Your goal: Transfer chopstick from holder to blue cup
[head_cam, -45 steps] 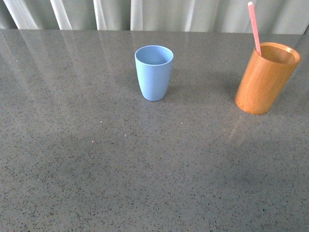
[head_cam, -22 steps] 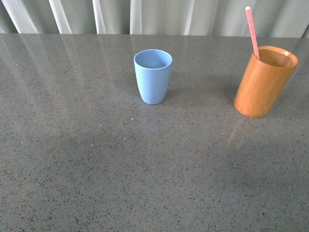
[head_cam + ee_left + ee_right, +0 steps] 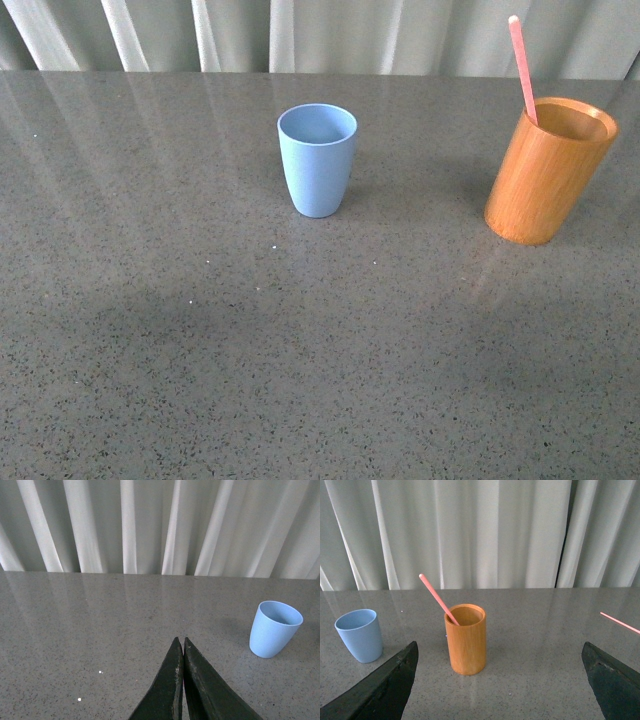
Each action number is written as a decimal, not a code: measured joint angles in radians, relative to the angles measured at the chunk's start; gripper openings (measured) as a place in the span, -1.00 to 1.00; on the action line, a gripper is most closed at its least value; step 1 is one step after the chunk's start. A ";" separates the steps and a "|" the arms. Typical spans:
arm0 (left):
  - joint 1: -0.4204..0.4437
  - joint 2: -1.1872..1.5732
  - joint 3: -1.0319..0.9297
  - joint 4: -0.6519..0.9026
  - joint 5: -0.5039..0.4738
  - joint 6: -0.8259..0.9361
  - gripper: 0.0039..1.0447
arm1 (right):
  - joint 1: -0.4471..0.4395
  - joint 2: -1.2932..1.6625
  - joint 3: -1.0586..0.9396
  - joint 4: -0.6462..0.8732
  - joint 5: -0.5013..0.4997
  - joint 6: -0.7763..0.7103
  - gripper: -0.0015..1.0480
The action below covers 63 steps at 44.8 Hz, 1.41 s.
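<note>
Chopstick [image 3: 524, 68] transfer has not begun: the pink stick stands in the holder [image 3: 548, 170], its lower end hidden inside and its shaft leaning on the rim on the side nearer the blue cup [image 3: 317, 165], so most of its length rises free above the wood. That lean is likely just how a thin stick settles in a wide mouth, and it leaves a clear stretch of shaft to pinch. Both vessels stand upright on the grey bench [image 3: 200, 350], well apart, the holder out on the robot's right and the blue cup nearer the middle, with nothing showing in its open mouth. Neither arm appears in the front view. The left fingers [image 3: 167, 690] are pressed together with no gap and nothing between them, above bare bench; I judge them parked, since the job lies on the other side. The right fingers [image 3: 385, 690] are spread wide and hold nothing, with the holder framed between them but farther off, which suits an approach to the chopstick's upper part. A second thin pink stick [image 3: 620, 622] shows at the edge of the right wrist view; whether it lies on the bench I cannot tell.
</note>
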 joint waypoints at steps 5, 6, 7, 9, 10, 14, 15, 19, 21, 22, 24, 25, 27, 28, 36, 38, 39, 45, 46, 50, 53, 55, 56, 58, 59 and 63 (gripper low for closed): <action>0.000 -0.084 0.000 -0.076 0.000 0.000 -0.94 | 0.000 0.000 0.000 0.000 0.000 0.000 0.81; 0.000 -0.099 0.000 -0.090 0.000 0.000 -0.94 | 0.000 0.000 0.000 0.000 0.000 0.000 0.81; 0.000 -0.121 0.000 -0.111 0.000 0.000 -0.94 | 0.000 0.000 0.000 0.000 0.000 0.000 0.81; 0.000 -0.144 0.000 -0.134 0.000 0.000 -0.94 | 0.000 0.000 0.000 0.000 0.000 0.000 0.81; 0.000 -0.156 0.000 -0.145 0.000 0.000 -0.94 | 0.000 0.000 0.000 0.000 0.000 0.000 0.81; 0.000 -0.202 0.000 -0.186 0.000 0.000 -0.94 | 0.000 0.000 0.000 0.000 0.000 0.000 0.81; 0.000 -0.212 0.000 -0.196 0.000 0.000 -0.94 | 0.000 0.000 0.000 0.000 0.000 0.000 0.81; 0.000 -0.258 0.000 -0.241 0.000 0.000 -0.94 | 0.000 0.000 0.000 0.000 0.000 0.000 0.81; 0.000 -0.287 0.000 -0.267 0.000 0.000 -0.94 | 0.000 0.000 0.000 0.000 0.000 0.000 0.81; 0.000 -0.299 0.000 -0.279 0.000 0.000 -0.94 | 0.000 0.000 0.000 0.000 0.000 0.000 0.81; 0.000 -0.323 -0.001 -0.304 0.000 0.000 -0.94 | 0.000 0.000 0.000 0.000 0.000 0.000 0.81; 0.000 -0.335 0.000 -0.315 0.000 0.000 -0.94 | 0.000 0.000 0.000 0.000 0.000 0.000 0.81; 0.000 -0.354 -0.001 -0.334 0.000 0.000 -0.94 | 0.000 0.000 0.000 0.000 0.000 0.000 0.81; 0.000 -0.365 0.000 -0.344 0.000 0.000 -0.94 | 0.000 0.000 0.000 0.000 0.000 0.000 0.81; 0.000 -0.419 -0.001 -0.398 0.000 0.000 -0.94 | 0.000 0.000 0.000 0.000 0.000 0.000 0.81; 0.000 -0.433 -0.001 -0.412 0.000 0.000 -0.94 | 0.000 0.000 0.000 0.000 0.000 0.000 0.81; 0.000 -0.440 -0.001 -0.420 0.000 0.000 -0.94 | 0.000 0.000 0.000 0.000 0.000 0.000 0.81; 0.000 -0.476 0.000 -0.456 0.000 0.000 -0.94 | 0.000 0.000 0.000 0.000 0.000 0.000 0.81; 0.000 -0.502 0.000 -0.483 0.000 0.000 -0.94 | 0.000 0.000 0.000 0.000 0.000 0.000 0.81; 0.000 -0.629 0.000 -0.629 0.000 0.001 -0.94 | 0.000 0.000 0.000 0.000 0.000 0.000 0.81; 0.000 -0.649 0.000 -0.632 0.000 0.000 -0.94 | 0.000 0.000 0.000 0.000 0.000 0.000 0.81; 0.000 -0.648 0.000 -0.634 0.000 -0.001 -0.92 | 0.000 0.000 0.000 0.000 0.000 0.000 0.81; 0.000 -0.649 0.000 -0.635 0.000 0.000 -0.86 | 0.000 0.000 0.000 0.000 0.000 0.000 0.81; 0.000 -0.649 0.000 -0.636 0.000 0.000 -0.72 | 0.000 0.000 0.000 0.000 0.000 0.000 0.81; 0.000 -0.649 0.000 -0.636 0.000 0.000 -0.66 | 0.000 0.000 0.000 0.000 0.000 0.000 0.81; 0.000 -0.649 0.000 -0.636 0.000 0.000 -0.34 | 0.000 0.000 0.000 0.000 0.000 0.000 0.81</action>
